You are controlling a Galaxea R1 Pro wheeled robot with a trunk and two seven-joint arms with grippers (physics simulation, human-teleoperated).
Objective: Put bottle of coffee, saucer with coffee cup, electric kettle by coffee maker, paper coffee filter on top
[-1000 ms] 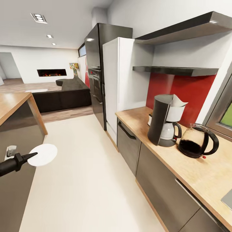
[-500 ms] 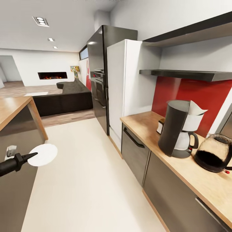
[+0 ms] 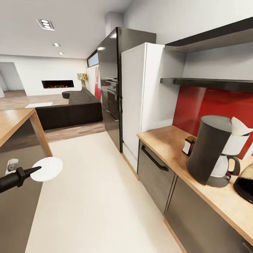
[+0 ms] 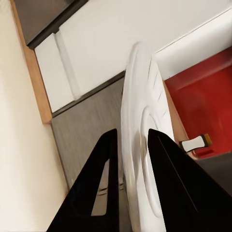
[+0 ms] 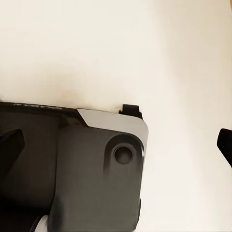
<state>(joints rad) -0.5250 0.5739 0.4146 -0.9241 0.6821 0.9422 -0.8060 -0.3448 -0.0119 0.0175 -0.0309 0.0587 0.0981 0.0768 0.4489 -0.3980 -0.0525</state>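
My left gripper [image 3: 35, 170] pinches the saucer [image 3: 46, 169] by its rim, out over the pale floor [image 3: 95, 196], low at my left side. In the left wrist view my two fingers [image 4: 96, 188] close on either face of the saucer [image 4: 140, 145], which stands on edge between them.

My right gripper's fingertips [image 5: 9, 147] sit wide apart at opposite borders of the right wrist view, so it is spread and holds nothing, above my own grey base [image 5: 96, 164] and the floor.

The kitchen countertop [image 3: 168, 138] runs along my right, its front edge slanting toward me. On it stand the coffee maker [image 3: 214, 151] with a paper filter [image 3: 240, 126] on top, the bottle of coffee [image 3: 189, 144] just behind it near the red backsplash [image 3: 207, 105], and the electric kettle [image 3: 246, 184], cut by the picture's edge, just beside the maker. The kitchen shelf [image 3: 207, 82] hangs above.

A wooden island corner [image 3: 33, 114] juts in at my left. Between it and the cabinet fronts [image 3: 154, 172] the floor lies open, a broad aisle.
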